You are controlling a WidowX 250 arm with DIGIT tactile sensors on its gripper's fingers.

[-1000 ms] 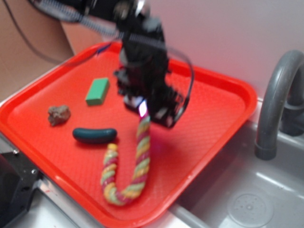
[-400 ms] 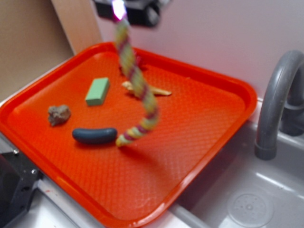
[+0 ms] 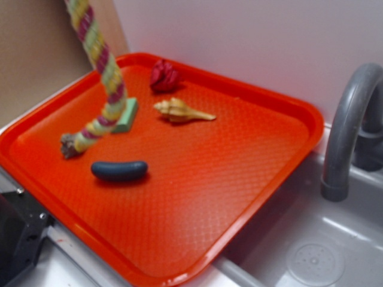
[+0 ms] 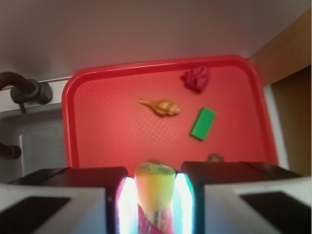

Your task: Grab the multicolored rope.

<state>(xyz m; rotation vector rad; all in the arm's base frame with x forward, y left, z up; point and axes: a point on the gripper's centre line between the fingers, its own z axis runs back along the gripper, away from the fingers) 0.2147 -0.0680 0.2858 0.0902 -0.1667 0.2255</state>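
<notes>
The hand [image 4: 155, 195] is closed on the multicolored rope [image 3: 99, 72]: in the wrist view the rope's yellow tip sits clamped between the two lit fingers [image 4: 126, 200], pointing out toward the red tray [image 4: 112, 141] below. In the exterior view the hand itself is out of frame above; only the rope shows, hanging down from the top edge over the tray's far left part and curling at its lower end.

That lower end hangs at the small brownish lump [image 3: 67, 147] near the tray's left rim; whether it touches the lump or the tray cannot be told. The rope passes in front of the green block [image 3: 127, 116], hiding part of it. The dark blue sausage-shaped piece [image 3: 119, 170] lies on the tray just in front of the rope's end, apart from it. The seashell [image 3: 179, 111] lies toward the tray's middle, and the red cloth ball [image 3: 164, 76] sits near the tray's far rim.

The exterior view alone shows the blue piece. The wrist view alone shows the grip.
</notes>
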